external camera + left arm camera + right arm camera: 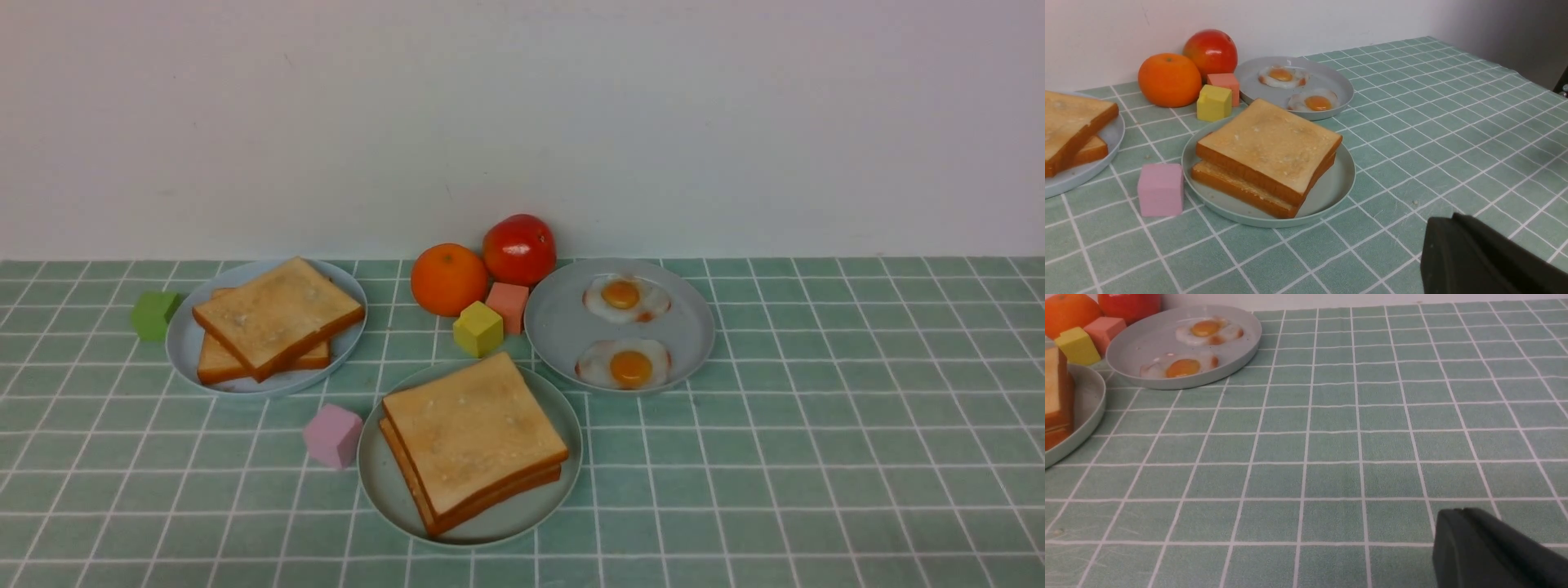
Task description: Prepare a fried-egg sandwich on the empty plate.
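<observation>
The pale mint-green plate (pixel 384 490) sits front centre and holds two stacked toast slices (pixel 472 433); no egg shows between them. The stack also shows in the left wrist view (pixel 1267 147) and at the edge of the right wrist view (pixel 1055 396). Two fried eggs (pixel 626 298) (pixel 625 364) lie on a grey-blue plate (pixel 555 327) behind and to the right. Neither gripper shows in the front view. My left gripper (pixel 1449 220) is shut and empty over bare cloth, short of the plate. My right gripper (pixel 1457 512) is shut and empty over bare cloth, well right of the plates.
A second grey-blue plate (pixel 184 343) at the left holds two more toast slices (pixel 273 314). An orange (pixel 448 278), a tomato (pixel 519 249), a yellow cube (pixel 478 328) and a salmon cube (pixel 509 304) crowd behind the mint plate. A pink cube (pixel 332 435) touches its left; a green cube (pixel 153 314) sits far left.
</observation>
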{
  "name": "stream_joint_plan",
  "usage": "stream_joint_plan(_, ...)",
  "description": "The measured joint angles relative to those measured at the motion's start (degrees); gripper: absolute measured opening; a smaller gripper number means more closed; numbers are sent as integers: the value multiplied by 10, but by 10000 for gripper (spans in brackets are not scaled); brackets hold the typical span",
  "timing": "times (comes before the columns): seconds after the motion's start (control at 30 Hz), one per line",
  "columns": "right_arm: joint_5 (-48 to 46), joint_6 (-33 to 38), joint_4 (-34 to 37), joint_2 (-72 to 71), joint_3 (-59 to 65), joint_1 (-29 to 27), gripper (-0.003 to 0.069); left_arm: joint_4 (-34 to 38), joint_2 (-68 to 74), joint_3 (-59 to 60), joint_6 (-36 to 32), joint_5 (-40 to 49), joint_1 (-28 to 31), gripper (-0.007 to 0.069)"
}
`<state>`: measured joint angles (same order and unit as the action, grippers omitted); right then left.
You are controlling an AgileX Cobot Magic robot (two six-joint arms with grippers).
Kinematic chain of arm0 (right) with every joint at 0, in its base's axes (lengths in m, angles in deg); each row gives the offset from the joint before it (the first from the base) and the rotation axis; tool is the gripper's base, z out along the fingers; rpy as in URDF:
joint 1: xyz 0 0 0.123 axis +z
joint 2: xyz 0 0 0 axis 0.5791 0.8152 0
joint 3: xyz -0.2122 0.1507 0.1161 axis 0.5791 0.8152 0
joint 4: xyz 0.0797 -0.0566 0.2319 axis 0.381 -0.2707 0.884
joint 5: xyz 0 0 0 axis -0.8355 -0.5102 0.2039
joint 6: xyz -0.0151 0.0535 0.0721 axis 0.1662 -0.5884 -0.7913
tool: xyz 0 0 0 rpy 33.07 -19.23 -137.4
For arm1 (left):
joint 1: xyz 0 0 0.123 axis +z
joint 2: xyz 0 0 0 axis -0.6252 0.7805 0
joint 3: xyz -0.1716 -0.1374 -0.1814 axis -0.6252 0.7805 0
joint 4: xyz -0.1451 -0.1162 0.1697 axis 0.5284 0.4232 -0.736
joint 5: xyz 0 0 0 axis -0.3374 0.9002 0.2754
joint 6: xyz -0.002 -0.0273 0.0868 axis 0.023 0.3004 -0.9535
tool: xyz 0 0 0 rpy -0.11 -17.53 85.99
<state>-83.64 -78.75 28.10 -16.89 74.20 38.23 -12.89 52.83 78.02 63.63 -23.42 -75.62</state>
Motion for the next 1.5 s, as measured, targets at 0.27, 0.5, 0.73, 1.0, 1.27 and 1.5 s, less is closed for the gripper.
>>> stream_joint_plan(0.27,0,0,0,0,0,0,-2,0,0,0,0,0,0,15)
stream_joint_plan(0.5,0,0,0,0,0,0,3,5,-2,0,0,-103,34,3)
stream_joint_plan(0.73,0,0,0,0,0,0,8,-32,-54,7,50,-102,247,-13)
stream_joint_plan(1.0,0,0,0,0,0,0,8,-100,-61,40,197,93,340,-13)
stream_joint_plan(1.27,0,0,0,0,0,0,13,-105,-61,41,210,118,340,-13)
stream_joint_plan(1.5,0,0,0,0,0,0,19,-106,-61,41,210,118,340,-13)
